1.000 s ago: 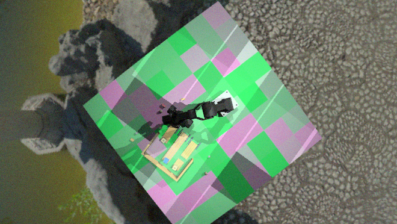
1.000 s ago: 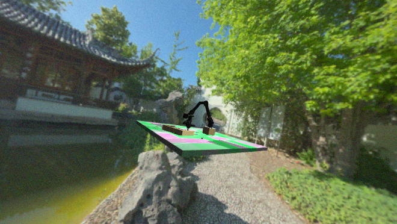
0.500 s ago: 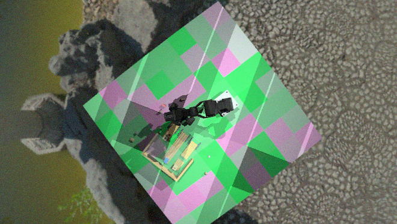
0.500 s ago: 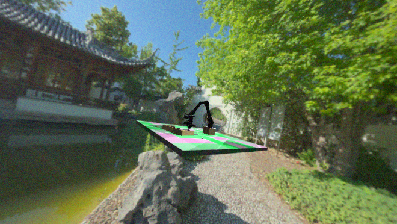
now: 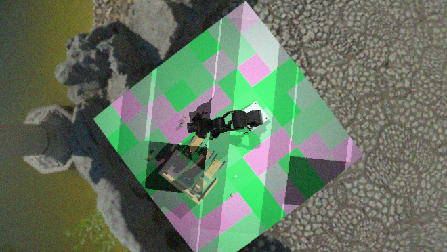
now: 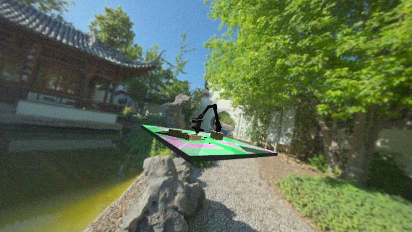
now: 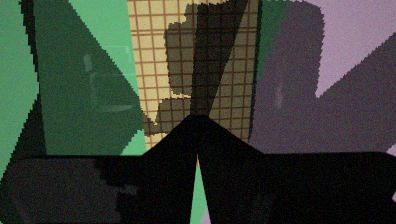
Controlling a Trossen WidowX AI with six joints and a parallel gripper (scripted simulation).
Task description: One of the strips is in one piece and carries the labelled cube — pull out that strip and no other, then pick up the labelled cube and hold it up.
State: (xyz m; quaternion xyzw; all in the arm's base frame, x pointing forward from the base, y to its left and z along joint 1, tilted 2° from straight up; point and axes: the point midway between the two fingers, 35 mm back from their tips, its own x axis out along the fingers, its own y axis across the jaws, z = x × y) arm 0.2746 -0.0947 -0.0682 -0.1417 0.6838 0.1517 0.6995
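Note:
My gripper (image 6: 197, 133) (image 7: 196, 123) is shut with nothing between its fingers. In the wrist view its tips are over a tan strip (image 7: 147, 65) with a brown grid pattern; I cannot tell whether they touch it. In the top view the arm hides the fingertips. That view shows a tan strip (image 5: 196, 143) just below the gripper and another tan strip (image 5: 214, 168) farther right, with narrower pieces between them in deep shadow. Which strip is in one piece is not clear. I cannot make out the labelled cube; the shaded area may hide it.
A low wooden wall (image 5: 191, 196) bounds the far side of the strips, and a second wall (image 5: 208, 190) stands at their right. Small pieces lie outside, such as a pinkish block (image 5: 183, 118) and a pebble (image 5: 231, 195).

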